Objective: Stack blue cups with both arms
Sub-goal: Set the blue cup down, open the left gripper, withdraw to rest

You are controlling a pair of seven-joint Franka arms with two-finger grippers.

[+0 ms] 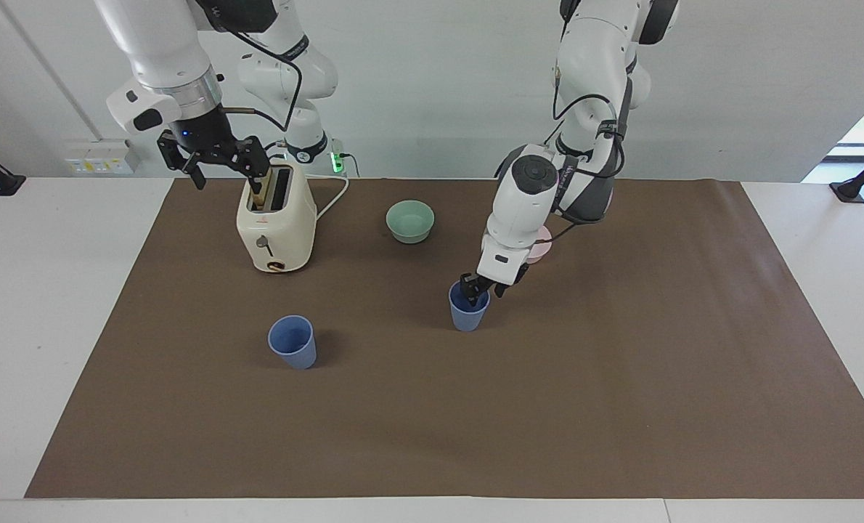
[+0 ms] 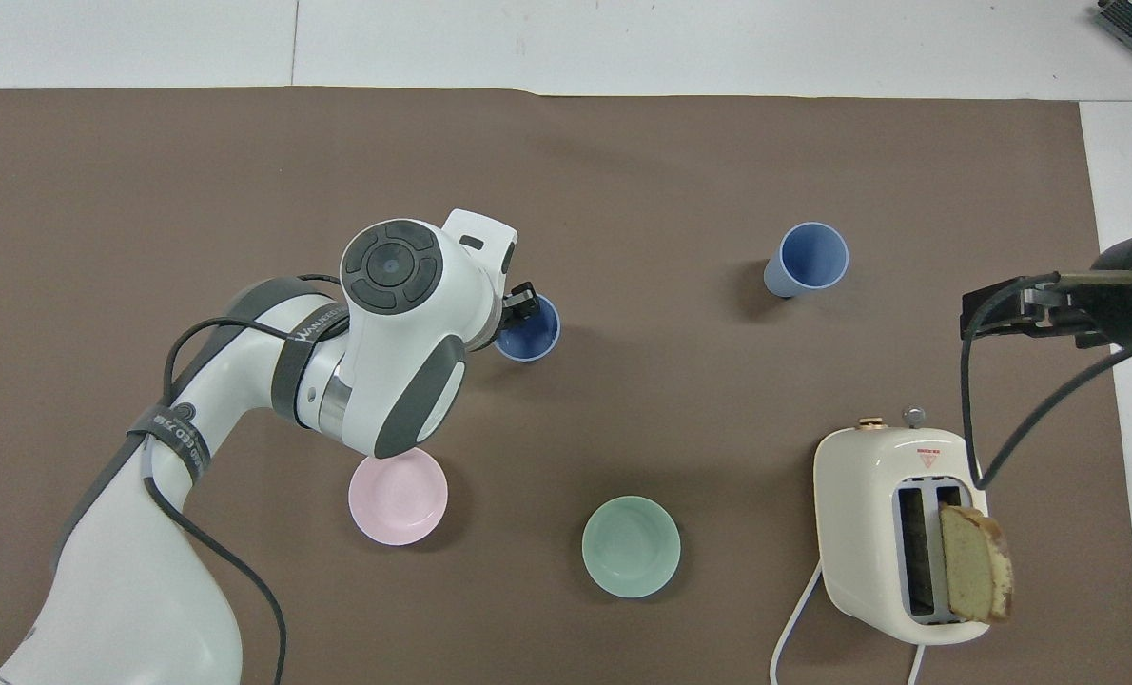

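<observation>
Two blue cups stand upright on the brown mat. One cup (image 1: 292, 343) (image 2: 813, 257) stands alone toward the right arm's end. The other cup (image 1: 468, 314) (image 2: 531, 335) stands near the middle of the mat. My left gripper (image 1: 484, 287) (image 2: 514, 309) is at this cup's rim, open, with one finger over the mouth and one outside the rim. My right gripper (image 1: 225, 171) (image 2: 1027, 309) waits, open and empty, in the air above the toaster (image 1: 275, 221).
The cream toaster (image 2: 894, 533) holds a bread slice (image 2: 975, 576), its cord running toward the robots. A mint-green bowl (image 1: 410, 220) (image 2: 631, 546) and a pink bowl (image 1: 541, 247) (image 2: 398, 495) sit nearer to the robots than the cups.
</observation>
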